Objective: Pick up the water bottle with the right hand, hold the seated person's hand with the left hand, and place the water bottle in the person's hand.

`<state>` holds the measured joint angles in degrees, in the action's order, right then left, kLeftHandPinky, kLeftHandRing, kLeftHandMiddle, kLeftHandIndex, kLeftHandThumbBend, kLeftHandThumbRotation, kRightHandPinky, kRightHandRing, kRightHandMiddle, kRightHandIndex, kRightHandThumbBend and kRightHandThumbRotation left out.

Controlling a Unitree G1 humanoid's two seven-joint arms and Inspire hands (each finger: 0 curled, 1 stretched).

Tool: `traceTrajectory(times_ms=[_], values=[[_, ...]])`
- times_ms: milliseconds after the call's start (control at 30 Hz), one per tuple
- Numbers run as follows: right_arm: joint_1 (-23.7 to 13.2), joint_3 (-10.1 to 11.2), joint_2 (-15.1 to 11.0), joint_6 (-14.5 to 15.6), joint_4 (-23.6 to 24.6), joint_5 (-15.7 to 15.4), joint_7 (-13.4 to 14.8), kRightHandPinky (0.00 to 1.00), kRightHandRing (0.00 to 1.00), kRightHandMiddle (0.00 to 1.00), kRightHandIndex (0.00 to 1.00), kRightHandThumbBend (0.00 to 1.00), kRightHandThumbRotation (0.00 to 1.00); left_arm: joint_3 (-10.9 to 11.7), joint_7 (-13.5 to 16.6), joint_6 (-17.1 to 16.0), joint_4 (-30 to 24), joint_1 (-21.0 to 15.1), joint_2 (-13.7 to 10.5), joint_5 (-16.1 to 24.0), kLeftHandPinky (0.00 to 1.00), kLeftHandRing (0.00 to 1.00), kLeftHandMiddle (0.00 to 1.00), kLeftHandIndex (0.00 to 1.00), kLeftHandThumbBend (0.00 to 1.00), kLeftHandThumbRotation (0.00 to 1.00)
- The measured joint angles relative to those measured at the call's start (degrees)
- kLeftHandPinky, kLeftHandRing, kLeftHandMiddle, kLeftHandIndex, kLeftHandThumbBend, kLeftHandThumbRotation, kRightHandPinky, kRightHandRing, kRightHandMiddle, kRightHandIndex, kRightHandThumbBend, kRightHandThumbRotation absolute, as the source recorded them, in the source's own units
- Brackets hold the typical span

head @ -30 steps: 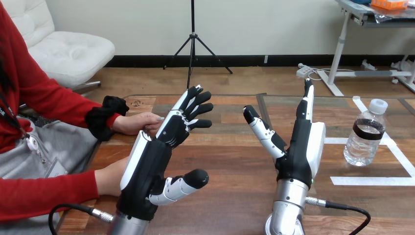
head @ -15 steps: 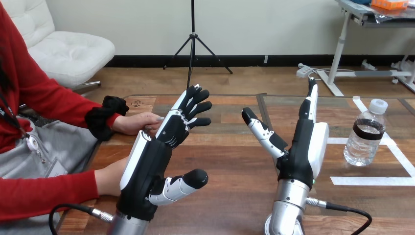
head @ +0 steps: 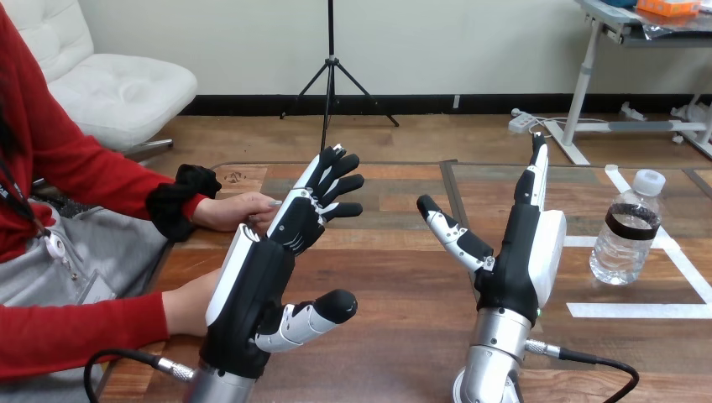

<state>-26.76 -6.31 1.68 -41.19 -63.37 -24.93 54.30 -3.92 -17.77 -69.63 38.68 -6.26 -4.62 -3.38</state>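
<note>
A clear water bottle (head: pixel 625 228) with a white cap and a dark band stands upright at the table's right, inside white tape lines. My right hand (head: pixel 516 256) is raised left of it, open, fingers straight up, thumb spread left, a gap between it and the bottle. My left hand (head: pixel 267 270) is raised at the left, open, fingers stretched forward. The person's hand (head: pixel 233 210) rests on the table just behind my left fingers; whether they touch I cannot tell. The person's nearer hand (head: pixel 189 304) lies beside my left palm.
White tape lines (head: pixel 638 310) mark a box on the table's right part. The wooden table (head: pixel 395 294) is bare between my two hands. The person's red sleeve (head: pixel 80 332) lies along the table's left edge.
My right hand has shifted slightly to the right, toward the bottle, and its thumb has lowered a little. The left hand, the bottle and the person's hands have stayed put.
</note>
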Motion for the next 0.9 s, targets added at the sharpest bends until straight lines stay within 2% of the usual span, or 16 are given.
traceTrajectory(times_ms=[200, 267, 367, 667, 900], values=[[0.0, 0.0, 0.0, 0.0, 0.0, 0.1, -0.3, 0.99, 1.00, 1.00, 1.00, 0.84, 0.21, -0.1, -0.1, 0.0, 0.0, 0.0, 0.0, -0.3, 0.77, 0.87, 0.91, 0.95, 0.84, 0.78], [0.0, 0.1, 0.0, -0.1, 0.0, 0.3, -0.7, 0.99, 1.00, 1.00, 1.00, 0.91, 0.29, 0.0, -0.1, 0.0, 0.0, 0.0, 0.0, -0.3, 0.77, 0.87, 0.92, 0.95, 0.83, 0.78], [0.0, 0.1, -0.1, -0.2, 0.0, 0.3, -1.1, 1.00, 1.00, 1.00, 1.00, 0.95, 0.35, 0.0, -0.2, 0.0, 0.0, 0.0, 0.0, -0.4, 0.77, 0.87, 0.92, 0.95, 0.82, 0.78], [0.0, 0.6, -0.5, -1.4, 0.1, 2.0, -3.6, 1.00, 1.00, 1.00, 1.00, 1.00, 0.44, -0.1, -0.5, -0.1, 0.0, 0.0, 0.0, -0.6, 0.77, 0.87, 0.92, 0.95, 0.83, 0.78], [0.2, 0.8, -1.0, -2.1, 0.5, 2.6, -4.1, 1.00, 1.00, 1.00, 1.00, 1.00, 0.47, 0.4, 0.6, -0.3, 0.0, 0.0, 0.0, 1.5, 0.75, 0.86, 0.91, 0.94, 0.83, 0.79]])
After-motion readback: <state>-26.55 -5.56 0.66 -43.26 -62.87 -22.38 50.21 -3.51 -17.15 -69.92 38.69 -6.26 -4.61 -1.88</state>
